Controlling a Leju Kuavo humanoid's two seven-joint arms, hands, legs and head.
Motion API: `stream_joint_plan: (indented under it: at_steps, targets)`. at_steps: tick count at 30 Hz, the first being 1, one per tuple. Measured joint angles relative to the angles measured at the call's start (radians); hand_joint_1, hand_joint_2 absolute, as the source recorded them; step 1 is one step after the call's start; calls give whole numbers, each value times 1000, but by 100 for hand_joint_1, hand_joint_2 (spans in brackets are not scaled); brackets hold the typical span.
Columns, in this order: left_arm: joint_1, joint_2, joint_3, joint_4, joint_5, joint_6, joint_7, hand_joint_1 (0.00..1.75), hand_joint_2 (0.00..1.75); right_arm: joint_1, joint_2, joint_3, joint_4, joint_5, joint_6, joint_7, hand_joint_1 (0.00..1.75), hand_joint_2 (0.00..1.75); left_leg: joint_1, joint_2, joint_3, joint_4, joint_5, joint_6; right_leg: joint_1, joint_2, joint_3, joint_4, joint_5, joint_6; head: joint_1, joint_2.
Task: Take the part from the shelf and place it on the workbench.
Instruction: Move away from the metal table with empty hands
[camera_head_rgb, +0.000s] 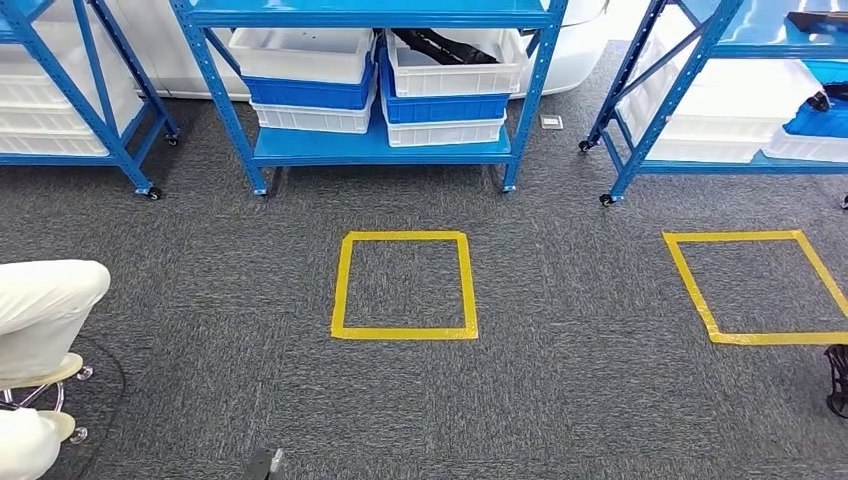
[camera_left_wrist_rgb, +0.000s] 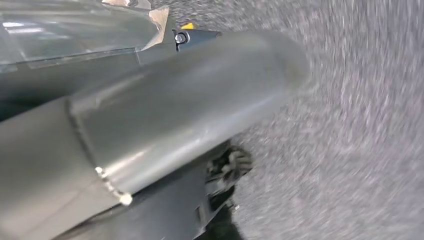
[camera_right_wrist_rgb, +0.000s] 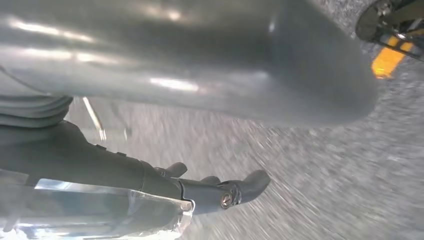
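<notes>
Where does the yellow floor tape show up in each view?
Head view: two yellow tape squares on the floor, one central, one at the right.
Left wrist view: a small yellow patch, probably tape.
Right wrist view: a tape strip beside a dark round base.
Shared landmark: the grey carpet.

Blue shelf, white and blue bins, yellow tape square
</notes>
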Motion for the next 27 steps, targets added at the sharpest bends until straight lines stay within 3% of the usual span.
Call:
stream_joint_plan:
  at_steps: [2, 4, 6, 8, 9, 10, 12, 13, 15, 17, 19, 20, 21, 22, 24, 25, 27]
  targets:
    - [8, -3, 31, 0, 27, 16, -10, 0, 0, -34, -5, 24, -4, 26, 11, 15, 0, 0, 0, 3, 5, -7, 4, 3, -4, -1, -68, 125, -47, -6, 3, 0]
    - [16, -5, 55, 0, 44, 23, -15, 0, 0, -60, -8, 42, -9, 42, 19, 25, 0, 0, 1, 1, 5, -7, 2, 0, -10, -1, -125, 220, -68, 2, 3, 0]
    - [22, -7, 71, 0, 56, 27, -19, 0, 0, -76, -9, 54, -12, 53, 21, 30, 0, 0, 5, -2, 8, -5, -2, -7, -19, -1, -127, 207, -43, 20, 3, 0]
    - [26, -9, 85, 0, 66, 30, -23, 0, 0, -89, -10, 62, -17, 64, 21, 33, 0, 0, 12, -6, 10, 5, -11, -23, -31, -2, -79, 98, 9, 45, 4, 0]
    - [27, -8, 92, 0, 72, 33, -24, 0, 0, -97, -8, 67, -20, 70, 21, 33, 0, 0, 13, -8, 8, 14, -19, -34, -33, 0, -56, 50, 27, 51, 7, 0]
    - [28, -8, 102, 0, 79, 36, -26, 0, 0, -107, -7, 72, -23, 78, 21, 33, 0, 0, 13, -9, 6, 23, -28, -46, -35, 2, -36, 7, 42, 50, 9, 0]
    - [30, -7, 118, 0, 93, 43, -31, 0, 0, -123, -2, 81, -30, 93, 22, 33, 0, 0, 11, -10, 4, 31, -37, -61, -31, 8, -30, -3, 40, 24, 9, 0]
    - [32, -8, 127, 0, 98, 46, -33, 0, 0, -130, -1, 86, -33, 100, 24, 33, 0, 0, 14, -9, 5, 30, -38, -64, -31, 9, -30, 0, 38, 10, 7, 0]
    - [34, -9, 139, 0, 105, 50, -35, 0, 0, -139, 2, 94, -38, 108, 27, 34, 0, 0, 20, -6, -1, 48, -49, -68, -28, 9, -29, 3, 35, -9, 3, 0]
    - [35, -10, 145, 0, 106, 52, -36, 0, 0, -147, 3, 99, -41, 110, 28, 34, 0, 0, 20, -2, -49, 140, -95, -69, -23, 8, -26, 3, 31, -22, 1, 0]
    - [38, -11, 152, 0, 107, 53, -36, 0, 0, -151, 4, 102, -44, 110, 28, 34, 0, 0, 18, -2, -132, 280, -145, -66, -14, 6, -23, 3, 26, -31, 0, 0]
    - [41, -11, 156, 0, 107, 53, -36, 0, 0, -152, 4, 103, -45, 111, 28, 34, 0, 0, 16, -2, -163, 325, -150, -61, -8, 6, -20, 3, 23, -36, 0, 0]
    - [43, -11, 158, 0, 108, 53, -36, 0, 0, -152, 4, 104, -45, 111, 28, 34, 0, 0, 13, -2, -179, 337, -135, -54, -2, 6, -16, 3, 20, -40, 1, 0]
    - [44, -11, 159, 0, 108, 53, -36, 0, 0, -152, 5, 105, -46, 111, 28, 34, 0, 0, 8, -2, -175, 309, -102, -43, 4, 7, -10, 3, 17, -44, 0, 0]
    - [45, -10, 162, 0, 111, 55, -38, 0, 0, -154, 8, 106, -48, 115, 28, 34, 0, 0, -8, -2, -129, 184, -22, -15, 12, 8, 0, 2, 9, -51, 1, 0]
    - [45, -10, 164, 0, 114, 56, -39, 0, 0, -156, 10, 106, -49, 120, 28, 33, 0, 0, -16, 1, -107, 128, 2, -3, 16, 8, 2, 2, 6, -52, 2, 0]
    - [45, -10, 170, 0, 123, 59, -43, 0, 0, -161, 14, 107, -52, 134, 28, 33, 0, 0, -26, 6, -89, 80, 12, 6, 18, 9, 2, 0, 0, -47, 3, 0]
